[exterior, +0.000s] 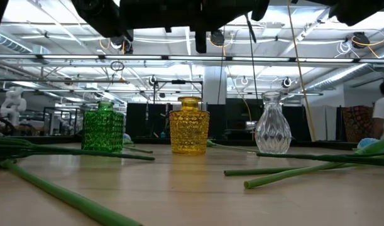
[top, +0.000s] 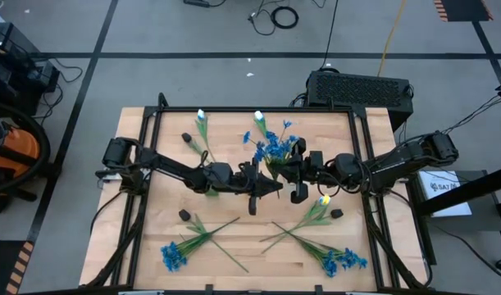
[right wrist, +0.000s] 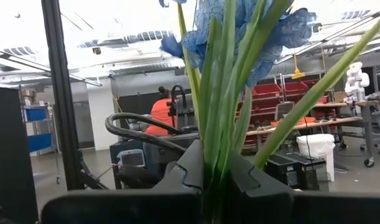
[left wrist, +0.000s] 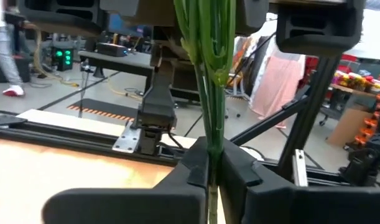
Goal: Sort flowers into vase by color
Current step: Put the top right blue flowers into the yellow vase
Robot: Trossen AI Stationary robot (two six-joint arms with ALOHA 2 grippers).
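A blue flower stands upright in the air over the middle of the table, where both grippers meet. My left gripper is shut on a green stem. My right gripper is shut on the leafy stems under the blue cluster. Three vases stand in a row: green, yellow and clear glass. Other flowers lie flat on the table: blue ones, white tulip buds and small dark buds. My left gripper pinches the thin green stem between its two fingers, coming level from the table's left. The stem runs upright across the fingers and is clear of the table. My right gripper pinches the bundle of stem and leaves just below the blue cluster. It comes from the table's right, tipped slightly upward. The flower stands upright above the fingers.
Long green stems lie across the near part of the table. A black frame edges the table. A black box sits behind the far edge, and a person is in the room beyond.
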